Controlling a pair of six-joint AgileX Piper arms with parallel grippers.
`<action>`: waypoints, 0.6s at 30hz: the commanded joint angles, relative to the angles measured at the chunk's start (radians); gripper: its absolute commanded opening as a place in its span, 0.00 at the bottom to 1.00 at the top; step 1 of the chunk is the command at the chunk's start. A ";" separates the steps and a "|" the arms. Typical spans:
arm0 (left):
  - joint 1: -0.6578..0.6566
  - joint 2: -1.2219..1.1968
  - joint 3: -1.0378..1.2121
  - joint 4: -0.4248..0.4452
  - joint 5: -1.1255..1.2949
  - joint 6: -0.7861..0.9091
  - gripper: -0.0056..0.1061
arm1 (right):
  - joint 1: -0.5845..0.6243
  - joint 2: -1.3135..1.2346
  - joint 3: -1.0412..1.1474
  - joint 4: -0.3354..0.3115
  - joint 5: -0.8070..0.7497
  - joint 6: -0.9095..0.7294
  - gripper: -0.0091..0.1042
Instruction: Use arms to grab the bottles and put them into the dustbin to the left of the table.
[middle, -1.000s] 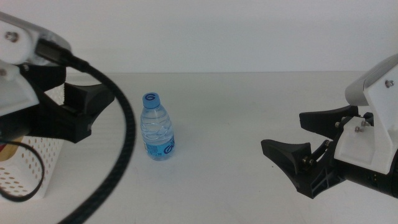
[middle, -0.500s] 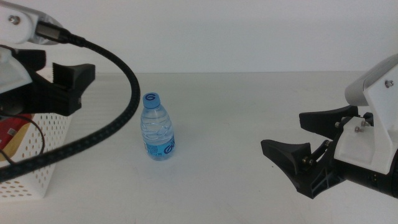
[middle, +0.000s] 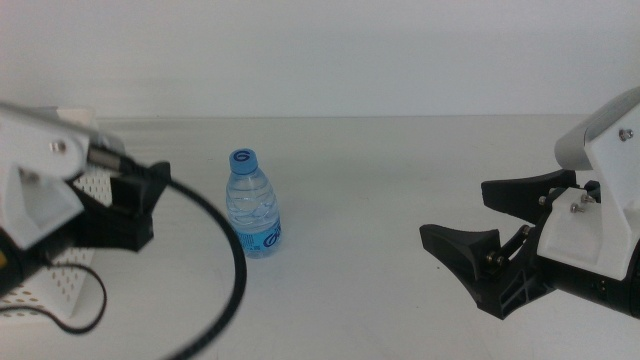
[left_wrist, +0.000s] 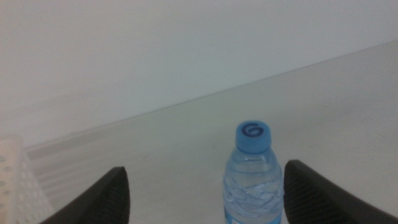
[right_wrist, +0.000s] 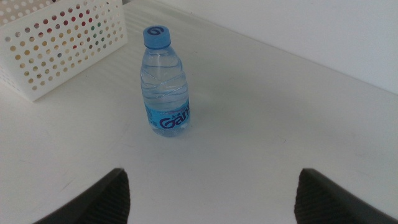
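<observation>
A small water bottle (middle: 253, 205) with a blue cap and blue label stands upright on the table (middle: 370, 160), left of centre. My left gripper (middle: 150, 195) is well above the table at the left, in front of the white perforated dustbin (middle: 62, 285), with its jaws pointing at the bottle. In the left wrist view the bottle (left_wrist: 252, 171) stands just ahead of the open, empty left gripper (left_wrist: 204, 171), closer to one jaw. My right gripper (middle: 455, 212) waits at the right, open and empty. The right wrist view shows the right gripper (right_wrist: 211, 179), with the bottle (right_wrist: 165, 84) and dustbin (right_wrist: 56, 43) farther off.
Red and green colours show through the dustbin's holes in the right wrist view. A black cable (middle: 225, 290) loops from the left arm over the table's front left. A pale wall runs behind the table's far edge (middle: 400, 117).
The left arm has come down from above the dustbin and turned, so its open jaws now face the bottle from well above the table. The bottle and right arm have not moved.
</observation>
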 joint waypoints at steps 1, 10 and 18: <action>0.001 -0.006 0.033 -0.011 -0.185 -0.018 0.74 | 0.004 -0.012 -0.029 -0.006 -0.068 -0.013 0.77; 0.001 0.018 0.274 -0.008 -0.504 -0.055 0.74 | 0.004 -0.012 -0.029 -0.006 -0.068 -0.013 0.77; 0.001 0.204 0.388 0.068 -0.811 -0.099 0.74 | 0.004 -0.012 -0.029 -0.006 -0.067 -0.013 0.77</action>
